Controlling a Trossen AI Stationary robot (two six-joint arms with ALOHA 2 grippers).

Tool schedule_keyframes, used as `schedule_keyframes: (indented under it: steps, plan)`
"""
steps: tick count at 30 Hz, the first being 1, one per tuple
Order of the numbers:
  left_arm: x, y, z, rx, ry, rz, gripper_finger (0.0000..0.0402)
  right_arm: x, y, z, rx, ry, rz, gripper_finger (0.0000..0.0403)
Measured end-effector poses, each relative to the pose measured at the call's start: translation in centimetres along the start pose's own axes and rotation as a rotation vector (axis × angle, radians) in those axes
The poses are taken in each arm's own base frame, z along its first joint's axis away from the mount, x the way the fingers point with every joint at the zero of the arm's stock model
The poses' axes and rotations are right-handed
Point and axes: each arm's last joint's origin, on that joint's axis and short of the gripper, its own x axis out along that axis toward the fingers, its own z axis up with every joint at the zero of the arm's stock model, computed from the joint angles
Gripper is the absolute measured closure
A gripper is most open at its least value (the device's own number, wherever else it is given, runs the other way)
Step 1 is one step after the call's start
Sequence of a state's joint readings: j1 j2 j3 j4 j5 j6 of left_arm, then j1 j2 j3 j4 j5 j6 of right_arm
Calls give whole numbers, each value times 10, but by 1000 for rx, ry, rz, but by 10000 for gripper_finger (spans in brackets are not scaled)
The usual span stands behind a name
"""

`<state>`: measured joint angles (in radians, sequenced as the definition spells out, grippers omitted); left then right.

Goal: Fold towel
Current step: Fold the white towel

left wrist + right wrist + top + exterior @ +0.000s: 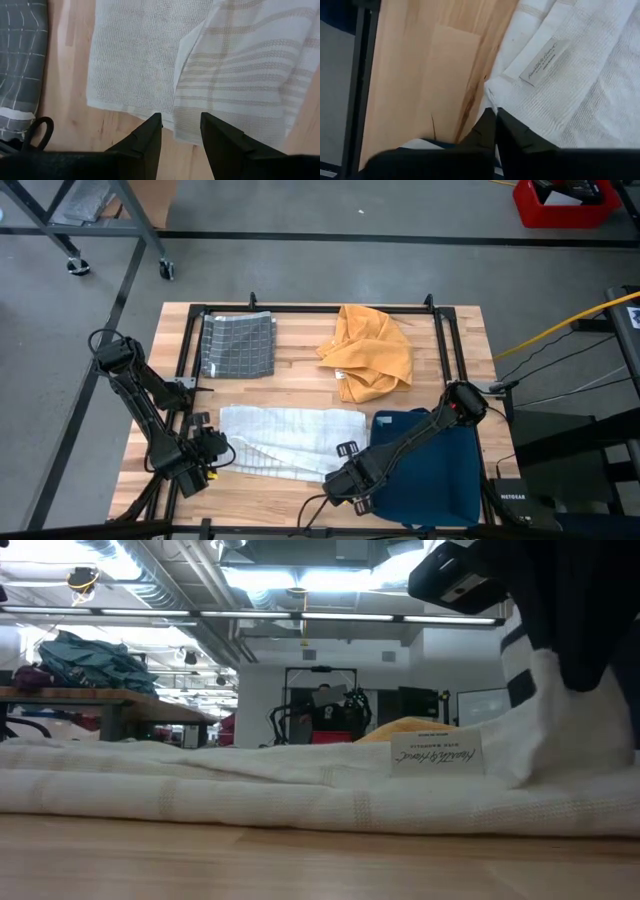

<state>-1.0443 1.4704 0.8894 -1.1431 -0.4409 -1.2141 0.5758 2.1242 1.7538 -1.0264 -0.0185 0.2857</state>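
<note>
- Two arms work low over the wooden desk [300, 370], one at each near corner of the white towel [290, 438].
- Left tool [181, 131]: fingers spread apart, hovering at the towel's left edge, holding nothing.
- The towel lies partly folded along the desk's near side, between the tools.
- Right tool [495, 125]: fingers pressed together, apparently pinching the towel's near right corner by its label [544, 62].
- Behind: a grey checked cloth [238, 345], an orange cloth [372, 352]; at right, a dark blue bin [440, 470].

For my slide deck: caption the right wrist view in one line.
Right gripper shut on the corner of the white towel beside its sewn label, over the wooden table.
</note>
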Motion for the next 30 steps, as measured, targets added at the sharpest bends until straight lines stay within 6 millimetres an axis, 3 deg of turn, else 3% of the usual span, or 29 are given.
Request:
schedule_keyframes:
  steps: [4, 10, 20, 30]
  plan:
    - [0, 0, 0, 10, 0, -1, 274, 0, 0, 0, 47, -4, -10, 381]
    - [0, 0, 0, 4, -1, -2, 274, 0, -1, 0, 54, -7, -15, 396]
    - [0, 0, -1, -156, 19, -8, 274, 0, -1, 1, 54, -13, -23, 397]
    - [27, 7, -18, -301, 48, 44, 274, 0, -1, 1, 54, -13, -23, 398]
